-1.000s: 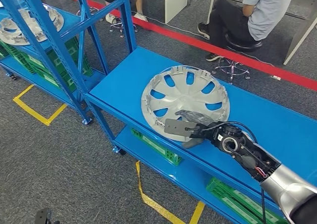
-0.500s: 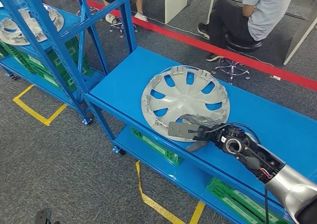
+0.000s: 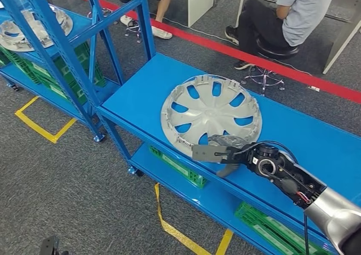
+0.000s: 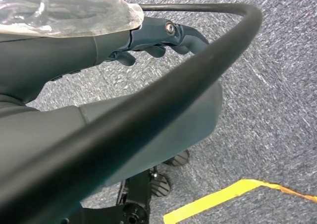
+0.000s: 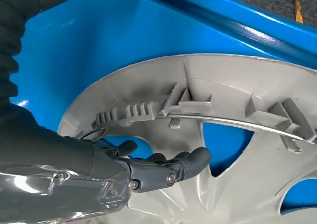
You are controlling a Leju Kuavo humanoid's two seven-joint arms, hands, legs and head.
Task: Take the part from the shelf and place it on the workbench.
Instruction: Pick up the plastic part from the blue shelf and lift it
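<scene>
Grey hubcap (image 3: pixel 211 115) lies flat, inner side up, on the blue table (image 3: pixel 140 97) at frame centre. Right hand (image 3: pixel 221 151) is at its near rim, lower centre-right — in the right wrist view the fingers (image 5: pixel 186 162) stretch out over the cap's ribbed inner face, close together, gripping nothing. Left hand (image 4: pixel 112 60) hangs over grey carpet; fingers stretched out, nothing in them. Second hubcap (image 3: pixel 31 26) on the blue shelf rack, upper left. Green crates (image 3: pixel 179 166) sit on the lower shelf. Seated person (image 3: pixel 289 12) upper right, behind the red floor line (image 3: pixel 255 55).
</scene>
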